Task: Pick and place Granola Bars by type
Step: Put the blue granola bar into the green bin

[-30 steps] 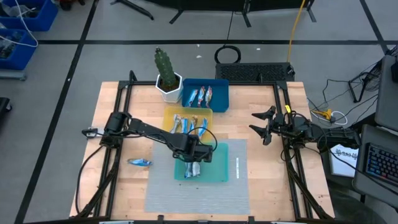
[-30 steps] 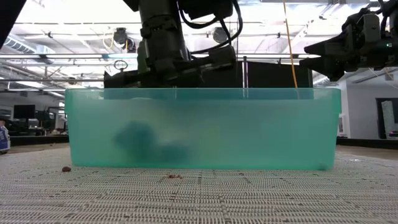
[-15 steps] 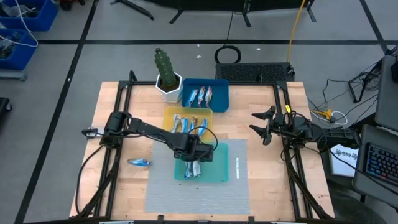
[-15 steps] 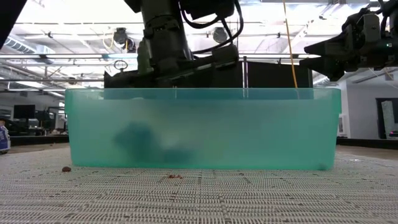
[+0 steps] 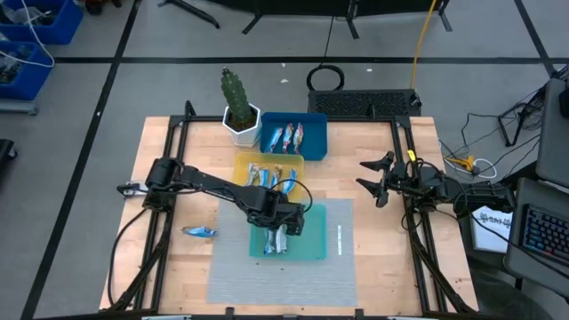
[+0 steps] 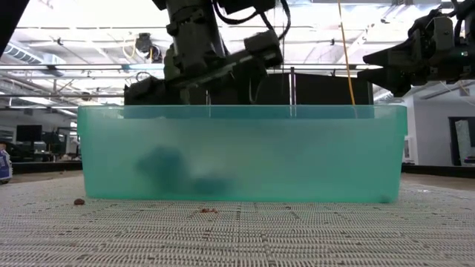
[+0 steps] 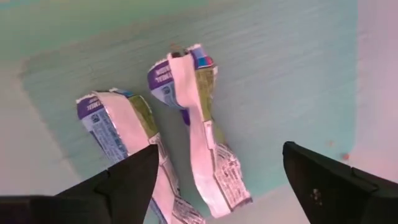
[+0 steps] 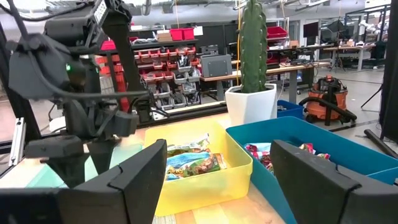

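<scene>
Wooden table [image 5: 160, 178] with grey mat [image 5: 267, 280]. Teal tray [image 5: 311, 240] on mat holds two granola bars [image 7: 199, 124], side by side. Yellow tray [image 5: 242, 164] and blue tray [image 5: 311, 142] behind it also hold bars. Left gripper [image 7: 214, 180] above teal tray, fingers spread wide, empty. Right gripper [image 5: 373, 178] parked at table's right edge, fingers apart, empty. One loose bar [image 5: 200, 232] lies on table left of mat.

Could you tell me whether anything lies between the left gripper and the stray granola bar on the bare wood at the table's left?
Nothing visible does. The left gripper hangs open over the teal tray; between it and the stray granola bar lie only the tray's low wall, grey mat and bare wood.
</scene>
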